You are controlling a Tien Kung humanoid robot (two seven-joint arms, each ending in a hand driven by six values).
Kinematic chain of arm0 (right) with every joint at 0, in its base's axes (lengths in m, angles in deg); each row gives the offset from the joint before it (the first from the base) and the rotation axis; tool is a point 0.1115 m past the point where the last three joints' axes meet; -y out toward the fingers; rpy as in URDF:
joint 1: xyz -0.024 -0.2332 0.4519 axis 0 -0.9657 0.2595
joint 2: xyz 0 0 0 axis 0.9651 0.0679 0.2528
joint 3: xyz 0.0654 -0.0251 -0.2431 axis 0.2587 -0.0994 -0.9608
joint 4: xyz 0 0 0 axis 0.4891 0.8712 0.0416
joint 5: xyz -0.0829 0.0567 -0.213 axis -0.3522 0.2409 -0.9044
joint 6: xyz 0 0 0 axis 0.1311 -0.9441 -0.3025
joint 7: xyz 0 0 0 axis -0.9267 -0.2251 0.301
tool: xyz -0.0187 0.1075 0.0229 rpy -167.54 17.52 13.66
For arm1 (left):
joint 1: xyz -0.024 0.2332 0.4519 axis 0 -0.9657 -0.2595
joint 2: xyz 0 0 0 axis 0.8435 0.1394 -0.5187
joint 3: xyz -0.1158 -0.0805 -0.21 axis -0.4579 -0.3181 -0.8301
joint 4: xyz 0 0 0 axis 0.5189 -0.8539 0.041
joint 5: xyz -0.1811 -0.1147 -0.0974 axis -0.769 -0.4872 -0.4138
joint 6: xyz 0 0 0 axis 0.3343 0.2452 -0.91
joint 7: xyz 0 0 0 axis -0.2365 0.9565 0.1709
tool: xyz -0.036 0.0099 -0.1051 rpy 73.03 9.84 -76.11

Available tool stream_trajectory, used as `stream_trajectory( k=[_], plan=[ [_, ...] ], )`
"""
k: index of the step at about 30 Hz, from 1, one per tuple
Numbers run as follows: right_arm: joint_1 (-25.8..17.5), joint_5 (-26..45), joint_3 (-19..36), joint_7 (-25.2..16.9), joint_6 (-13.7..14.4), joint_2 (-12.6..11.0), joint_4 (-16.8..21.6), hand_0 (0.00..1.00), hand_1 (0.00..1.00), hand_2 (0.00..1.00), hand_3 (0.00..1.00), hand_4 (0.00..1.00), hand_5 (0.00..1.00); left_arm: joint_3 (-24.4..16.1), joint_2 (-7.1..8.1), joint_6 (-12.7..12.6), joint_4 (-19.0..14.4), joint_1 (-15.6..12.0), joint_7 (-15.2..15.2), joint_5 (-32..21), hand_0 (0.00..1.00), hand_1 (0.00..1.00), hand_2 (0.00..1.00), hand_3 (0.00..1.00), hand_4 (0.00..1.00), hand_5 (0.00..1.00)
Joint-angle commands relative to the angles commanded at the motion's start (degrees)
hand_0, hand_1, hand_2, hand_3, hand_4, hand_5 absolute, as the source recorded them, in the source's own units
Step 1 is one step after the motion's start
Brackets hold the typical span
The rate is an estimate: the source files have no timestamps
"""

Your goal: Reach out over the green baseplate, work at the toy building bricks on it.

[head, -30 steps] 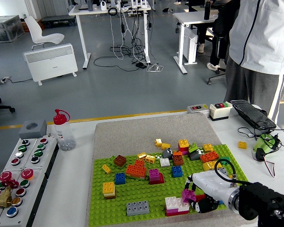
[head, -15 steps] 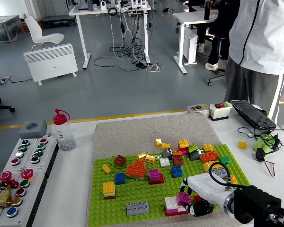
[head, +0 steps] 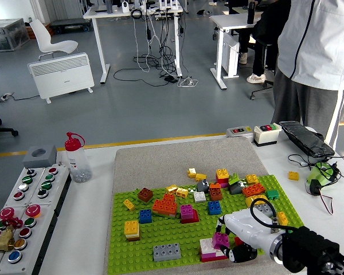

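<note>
At fingertips point(head: 236, 254) of white-shelled right hand point(head: 247, 232): dark digits curled down against small magenta plastic brick point(head: 221, 240), apparently pinching it from right side; exact contact partly hidden by palm shell. Brick sits atop white-and-pink stacked brick block point(head: 209, 250), near front right corner of green studded baseplate point(head: 135, 250). Wrist and black forearm point(head: 312, 255) enter from lower right corner. Left hand absent from view.

Further out on baseplate: grey flat brick point(head: 167, 251) just left of stack; yellow-on-orange brick point(head: 132, 229), blue brick point(head: 145, 216), orange brick cluster point(head: 165, 205) toward centre; mixed loose pile along far edge. Baseplate lying on grey felt mat point(head: 160, 160).

Off mat: clear plastic bottle with red cap point(head: 77, 157) left, button control box point(head: 23, 206) at far left edge, person in grey trousers and light jacket point(head: 312, 69) standing far right, hands not visible.

Handling judgement: brick light, rigid, smooth-sided, likely slippery; stud fit resists straight pull. Best hold on opposite side walls, low on brick, with slight rocking to free. Baseplate unclamped, may lift with it.
</note>
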Motion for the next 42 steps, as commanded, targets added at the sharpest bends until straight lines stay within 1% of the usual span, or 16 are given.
stream_trajectory(
  k=[6, 13, 33, 38, 42],
  plan=[
    [0.29, -1.80, -1.60, -1.29, 0.90, -0.27, 0.00, 0.122, 0.326, 0.576, 0.607, 0.559, 0.274, -0.08, -0.04, -0.01, 0.00, -0.23, -0.06, 0.18, 0.728, 0.775, 0.787, 0.670, 0.480, 0.998],
    [0.84, -3.91, -3.03, -1.72, 1.42, -0.07, 0.00, 0.124, 0.325, 0.575, 0.605, 0.559, 0.273, -0.11, -0.07, -0.03, 0.00, -0.34, -0.09, 0.34, 0.727, 0.775, 0.787, 0.670, 0.480, 0.998],
    [1.07, -6.14, -2.77, -1.26, 0.98, -2.11, 0.00, 0.130, 0.328, 0.579, 0.605, 0.560, 0.275, 0.25, 0.04, 0.04, 0.00, -0.08, 0.13, -0.25, 0.728, 0.775, 0.789, 0.672, 0.482, 0.998],
    [1.68, -6.03, -3.54, -1.27, 0.64, -2.81, 0.00, 0.130, 0.328, 0.580, 0.606, 0.559, 0.276, 0.29, 0.07, 0.05, 0.00, 0.05, 0.15, -0.34, 0.728, 0.776, 0.789, 0.672, 0.481, 0.998],
    [2.39, -6.01, -4.41, -1.20, 0.41, -2.94, 0.00, 0.130, 0.328, 0.581, 0.606, 0.560, 0.275, 0.30, 0.07, 0.06, 0.00, 0.10, 0.13, -0.34, 0.729, 0.777, 0.790, 0.673, 0.480, 0.998]
  ],
)
